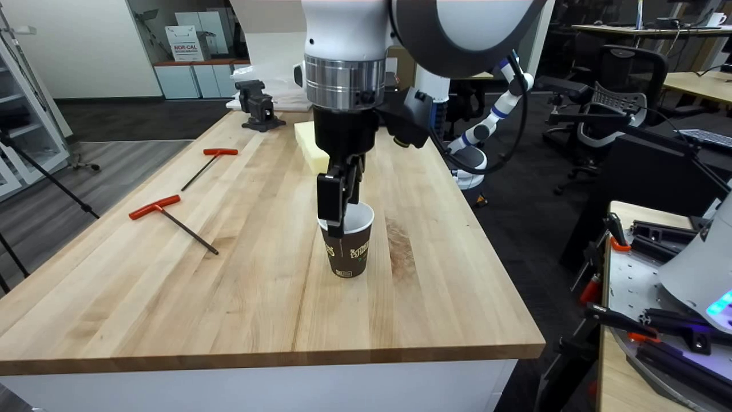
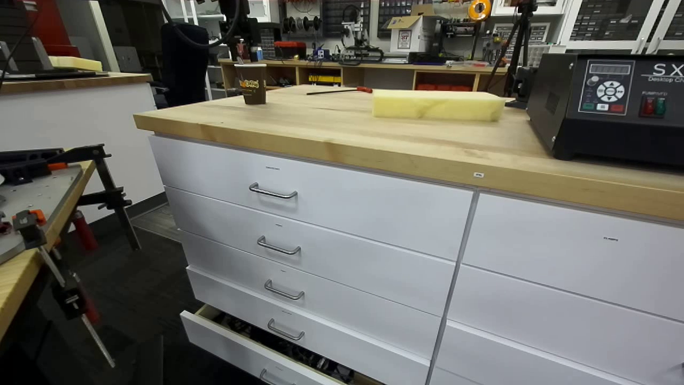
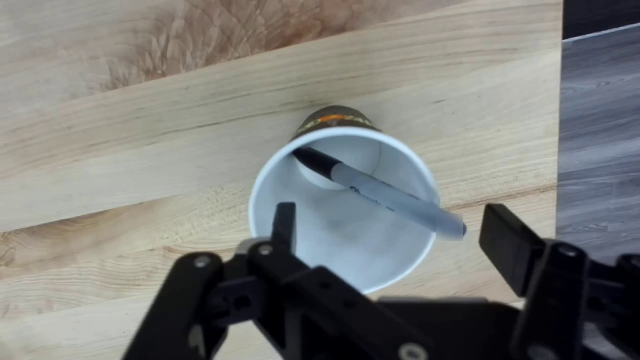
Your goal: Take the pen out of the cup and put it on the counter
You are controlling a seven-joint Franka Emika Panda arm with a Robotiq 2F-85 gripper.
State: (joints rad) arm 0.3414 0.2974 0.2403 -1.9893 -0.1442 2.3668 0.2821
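From the wrist, a gripper (image 3: 395, 232) hovers spread wide, nothing in its hold; a grey marker pen (image 3: 380, 193) leans in a paper cup (image 3: 345, 220), black end down toward 11 o'clock, grey end jutting past the rim just after 3 o'clock; one finger (image 3: 285, 220) shows over the mouth near 9 o'clock, its partner (image 3: 510, 247) beyond the pen's free end; a clean pinch probably wants the gripper eased toward 3 o'clock, that free end centred between the pads and the paper wall kept out of the bite, since the cup looks easy to crush; in an exterior view, the cup stands upright on the wooden counter (image 1: 274, 309), one finger crossing in front of its rim, the pen not discernible; red T-handled tools (image 1: 154, 207) lie at 9 and 10 o'clock from the cup; rising along the pen's slant until the black end clears the rim should spare the cup a tip, and 8 o'clock looks fair for a low lay-down; in an exterior view, the cup stands near the counter's end, a yellow block (image 2: 438, 104) at 3 o'clock; it is too dark above the rim to read the fingers.
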